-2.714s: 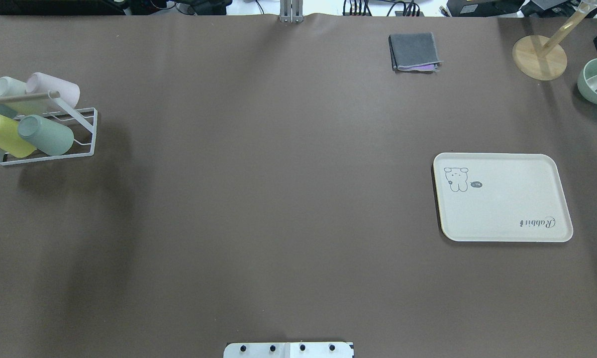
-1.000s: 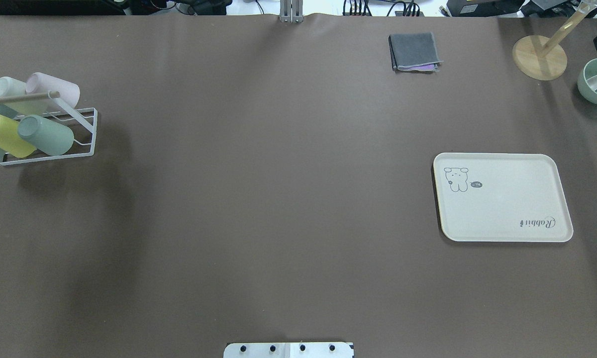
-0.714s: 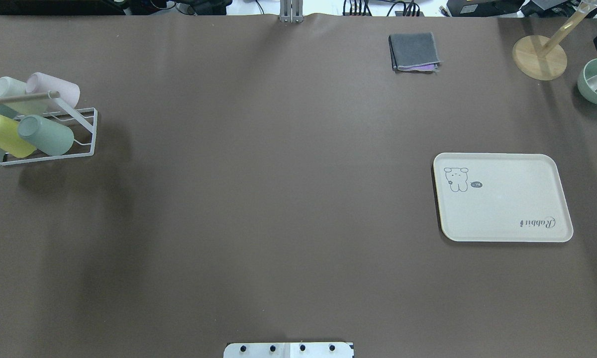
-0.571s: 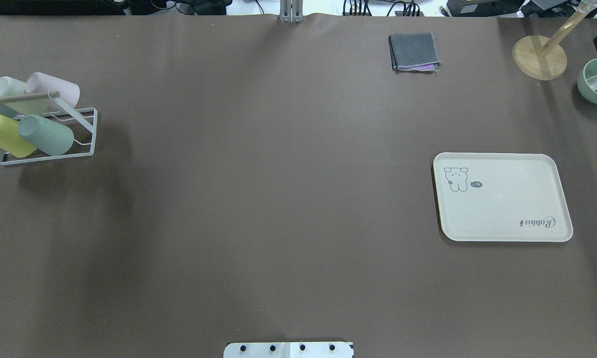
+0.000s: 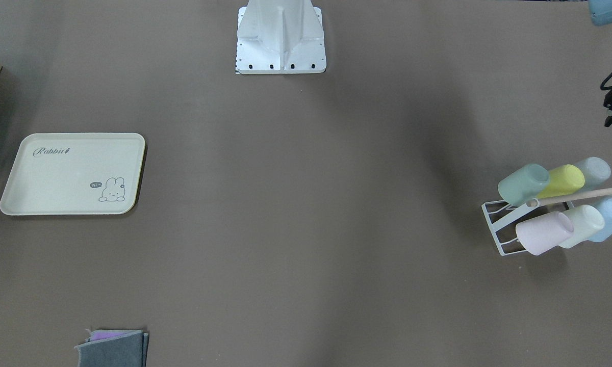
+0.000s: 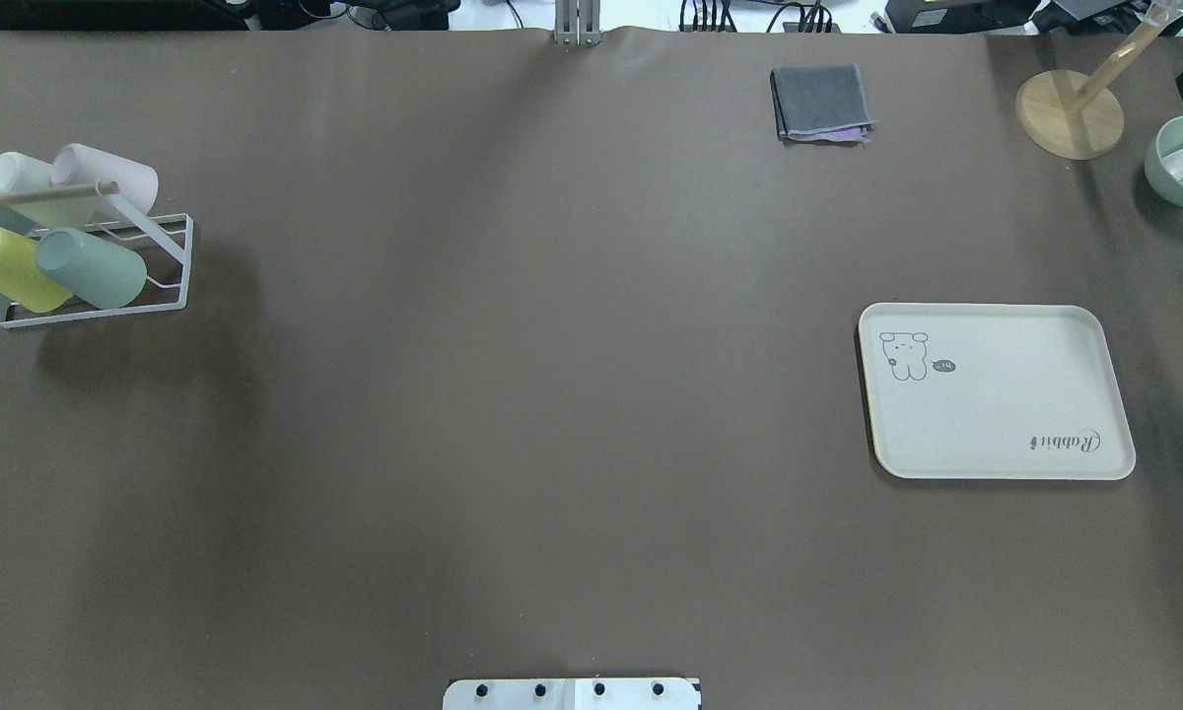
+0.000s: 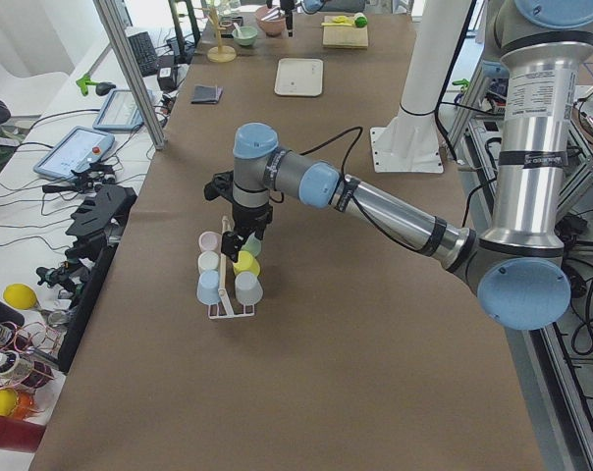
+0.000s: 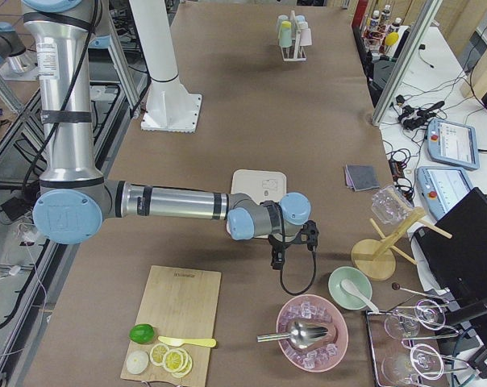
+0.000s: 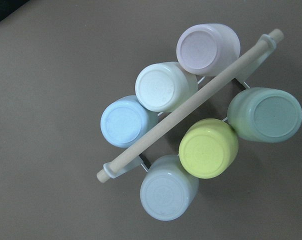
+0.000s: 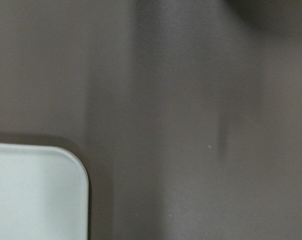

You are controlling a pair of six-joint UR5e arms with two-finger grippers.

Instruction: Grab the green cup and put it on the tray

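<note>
— Green cup first: where does it sit from the tool?
— Close beneath the left arm. The left wrist view looks straight down on the rack and shows six upturned bases. The green one lies toward that view's right edge, across the wooden bar from the pink cup and right beside the yellow cup.
— Its axis?
— Mouth down, base up, tipped slightly outward from the bar. It ends the row nearer the robot, on the side toward the table's middle.
— And the left gripper?
— It hangs above the rack in the side view. No fingers show in its own camera, but it is spread open. I'd judge it must shift sideways over the green base before descending.
— Farther out?
— The tray lies well apart, on the robot's right, no cup on it. The right gripper hovers near its outer side, and it is open too. The left arm is plainly nearer the cup.
</note>
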